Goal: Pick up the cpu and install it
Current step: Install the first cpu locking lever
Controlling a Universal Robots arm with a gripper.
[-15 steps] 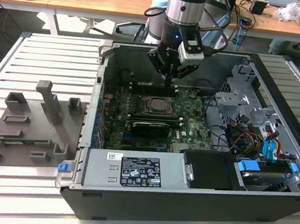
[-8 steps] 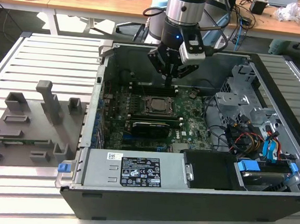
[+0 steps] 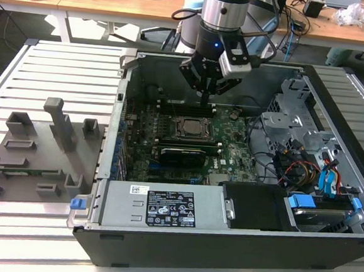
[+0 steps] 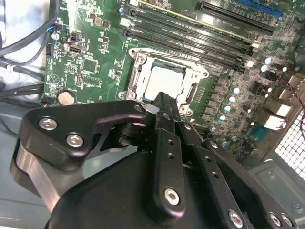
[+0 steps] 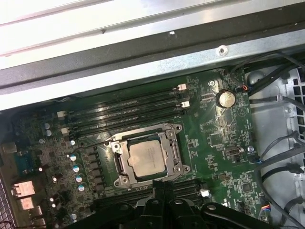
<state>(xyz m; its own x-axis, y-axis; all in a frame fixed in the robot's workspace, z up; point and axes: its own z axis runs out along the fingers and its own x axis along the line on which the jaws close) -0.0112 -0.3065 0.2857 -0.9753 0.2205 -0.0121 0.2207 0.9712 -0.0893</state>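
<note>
Gripper point(image 3: 205, 100) hangs above the motherboard point(image 3: 231, 149) at upper centre of the exterior view, fingers point(image 4: 164, 107) closed together, holding nothing. The cpu point(image 5: 147, 160) lies seated in its socket point(image 5: 175, 152), centre of both wrist views, apart from the fingertips.

arm point(image 3: 224, 10) – silver-grey, round joint | gripper point(image 3: 205, 99) – black, silver screws | wrist – black cable, blue light

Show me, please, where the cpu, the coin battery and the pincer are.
cpu point(image 5: 147, 159): first wrist view, middle of its metal top.
coin battery point(image 5: 225, 98): first wrist view, its face.
pincer point(image 3: 205, 100): exterior view, at its tips.
</note>
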